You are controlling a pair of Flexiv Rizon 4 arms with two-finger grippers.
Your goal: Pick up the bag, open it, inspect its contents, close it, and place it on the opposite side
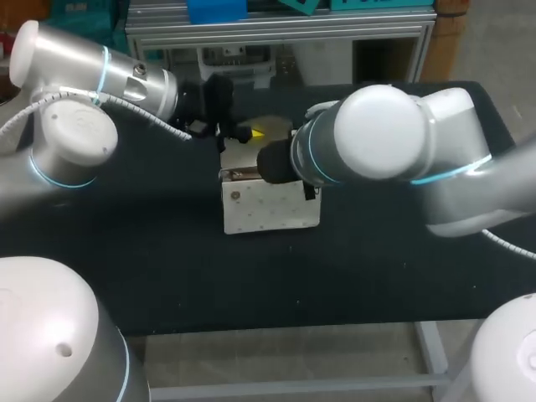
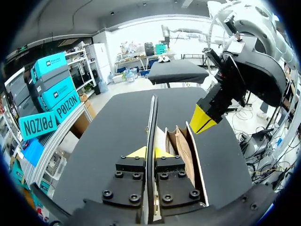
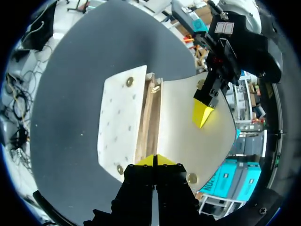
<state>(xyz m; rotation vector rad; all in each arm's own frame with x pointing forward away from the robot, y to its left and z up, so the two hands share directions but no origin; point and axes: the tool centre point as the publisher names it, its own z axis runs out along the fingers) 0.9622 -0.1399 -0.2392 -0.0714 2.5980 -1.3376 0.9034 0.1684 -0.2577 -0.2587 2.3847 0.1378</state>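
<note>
A white bag (image 1: pixel 268 209) stands on the black table (image 1: pixel 167 268), its flap (image 3: pixel 183 122) lifted away from the mouth. My left gripper (image 1: pixel 255 132) is behind the bag, shut on the flap's edge (image 2: pixel 151 122), its yellow tips (image 2: pixel 146 151) pressed to both sides. The brown inside (image 2: pixel 181 146) shows beside the flap. My right gripper (image 3: pixel 155 160) is over one end of the bag's mouth, shut on the rim. From the left wrist view, the right gripper (image 2: pixel 203 120) touches the top of the front wall. In the head view my right wrist hides its fingers.
My right arm's big elbow (image 1: pixel 394 134) hangs over the table's right half, close above the bag. Bare black tabletop lies in front of the bag and on both sides of it.
</note>
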